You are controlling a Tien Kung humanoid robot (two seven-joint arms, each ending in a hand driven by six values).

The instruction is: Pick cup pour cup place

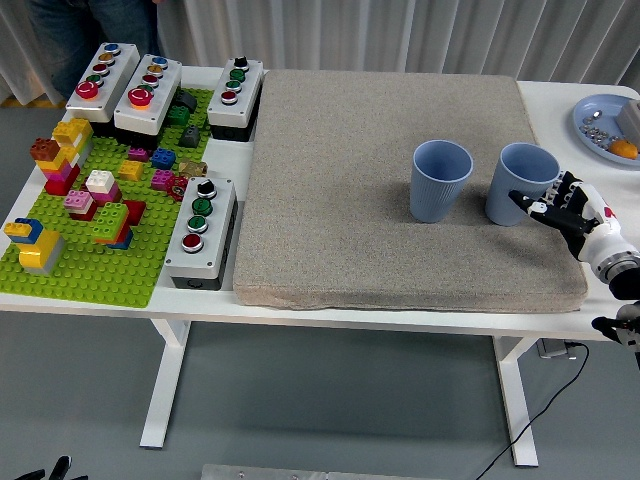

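Two blue cups stand upright on the grey mat [400, 150], side by side toward its right half, a small gap between them. Left cup [441, 180] stands free, nothing touching it. Right cup [523, 183] sits close to the mat's right edge, with the right hand [567, 210] against its near-right wall. Fingers [532, 203] are spread and partly curled toward the cup side; fingertips at or just touching the wall, no closed grasp visible, cup base on the mat. Contents of either cup: cannot tell.

Left arm out of view except for fingertips at the bottom left corner.

Left of the mat: green baseplate [90, 270] with coloured bricks scattered over it, and four grey button boxes, three along the far edge and one [201, 233] just beside the mat's left edge. Far right corner of the table: blue plate [600, 140] with small items and an orange piece [625, 149]. Person's legs [90, 30] at far left.
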